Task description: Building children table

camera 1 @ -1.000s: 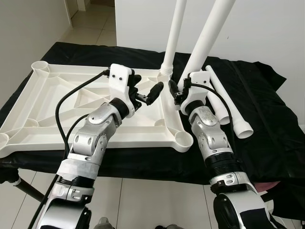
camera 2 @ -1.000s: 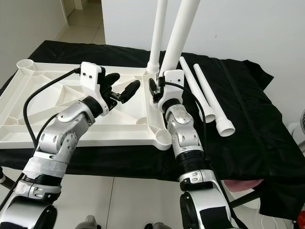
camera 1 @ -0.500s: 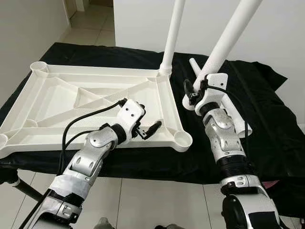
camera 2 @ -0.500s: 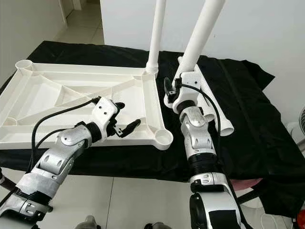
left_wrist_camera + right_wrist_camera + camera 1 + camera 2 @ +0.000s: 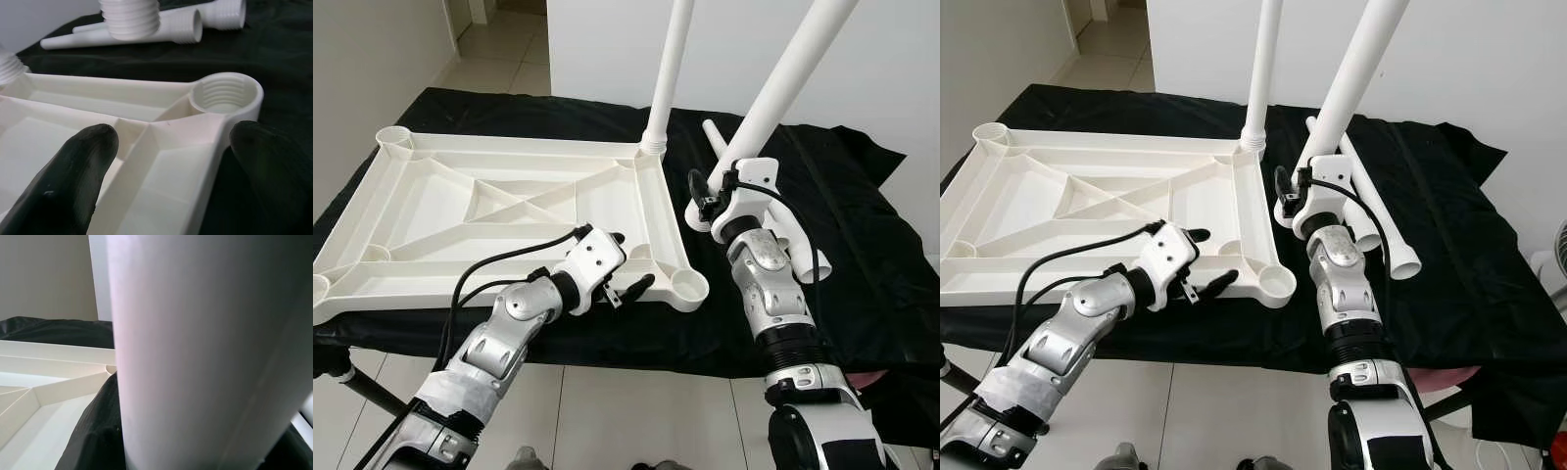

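i've got the white moulded-plastic tabletop (image 5: 499, 211) lying underside up on the black cloth-covered bench (image 5: 862, 264), ribs and threaded corner sockets facing up so the legs can screw in from above. one long white plastic tube leg (image 5: 668, 73) already stands upright in the far right corner socket. right gripper (image 5: 710, 191) is clamped on a second long white plastic leg (image 5: 783, 93), fingers closed round its lower part; the leg is tilted and its threaded end hangs above the cloth just beside the tabletop's right edge, not over any socket. my read: it's held low on the shaft to keep control of the threaded tip for lining up. the open threaded socket at the near right corner (image 5: 688, 286) looks like the target, judging by it being the closest empty one. left gripper (image 5: 625, 279) has its fingers spread, holding nothing, sitting over the near rim just beside that socket; in the left wrist view one finger (image 5: 73, 166) is over the tray side and the other over the cloth side, straddling the rim, probably to pin the tabletop while the leg gets threaded. two more loose white plastic legs (image 5: 773, 211) lie on the cloth behind the right arm, staged for later. no brand marks, labels or writing readable anywhere.
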You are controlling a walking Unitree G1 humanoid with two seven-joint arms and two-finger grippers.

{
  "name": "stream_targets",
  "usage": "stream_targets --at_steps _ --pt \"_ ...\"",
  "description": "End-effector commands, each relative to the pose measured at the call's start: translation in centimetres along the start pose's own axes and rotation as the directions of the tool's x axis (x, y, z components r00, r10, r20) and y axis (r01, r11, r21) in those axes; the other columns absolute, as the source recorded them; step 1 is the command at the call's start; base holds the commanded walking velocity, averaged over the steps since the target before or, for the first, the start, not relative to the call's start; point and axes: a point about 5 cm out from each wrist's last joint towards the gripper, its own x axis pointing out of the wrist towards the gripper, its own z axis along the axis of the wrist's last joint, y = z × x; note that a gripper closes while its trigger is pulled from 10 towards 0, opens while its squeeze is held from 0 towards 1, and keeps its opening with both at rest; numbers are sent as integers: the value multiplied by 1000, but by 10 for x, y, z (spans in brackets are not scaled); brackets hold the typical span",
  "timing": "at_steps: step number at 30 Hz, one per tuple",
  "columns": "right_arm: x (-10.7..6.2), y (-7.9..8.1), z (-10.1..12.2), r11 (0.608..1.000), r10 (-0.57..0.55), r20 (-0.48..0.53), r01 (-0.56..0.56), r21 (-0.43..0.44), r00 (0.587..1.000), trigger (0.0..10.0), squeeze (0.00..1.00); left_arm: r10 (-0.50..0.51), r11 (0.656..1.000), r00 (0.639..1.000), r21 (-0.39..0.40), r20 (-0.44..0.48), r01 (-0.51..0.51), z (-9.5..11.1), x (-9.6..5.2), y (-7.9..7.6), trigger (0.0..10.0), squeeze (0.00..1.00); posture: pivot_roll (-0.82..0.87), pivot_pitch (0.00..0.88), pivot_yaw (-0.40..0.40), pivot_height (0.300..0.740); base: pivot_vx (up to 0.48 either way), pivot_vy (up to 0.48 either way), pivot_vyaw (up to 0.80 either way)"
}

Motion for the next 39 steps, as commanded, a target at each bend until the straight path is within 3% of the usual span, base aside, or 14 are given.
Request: stream_targets --at_steps 1,7,13,17,30,39 --pt "-1 -4 1 1000 -14 14 14 -6 1000 10000 0 -28 999 999 30 -26 29 -4 2 -2 10000 0 71 18 -68 740 0 0 0" --pt "-2 -4 0 1000 -19 10 19 -3 1000 10000 0 -21 996 996 89 -81 29 -10 6 0 10000 0 69 18 -64 740 0 0 0" --pt "-1 -3 0 1000 -23 12 23 -1 1000 10000 0 41 990 990 142 -131 -22 -15 11 6 10000 0 67 17 -62 740 0 0 0" --pt "0 -3 1 1000 -26 14 26 1 1000 10000 0 131 981 977 164 -169 -103 -21 15 18 10000 0 62 16 -59 740 0 0 0" --pt "-2 0 -3 999 -40 4 40 18 999 10000 0 239 962 961 168 -141 -215 -14 31 36 10000 0 49 15 -48 740 0 0 0" --pt "-3 -1 -3 999 -49 2 49 19 999 10000 0 269 956 955 156 -125 -249 -11 41 39 10000 0 40 17 -41 740 0 0 0"
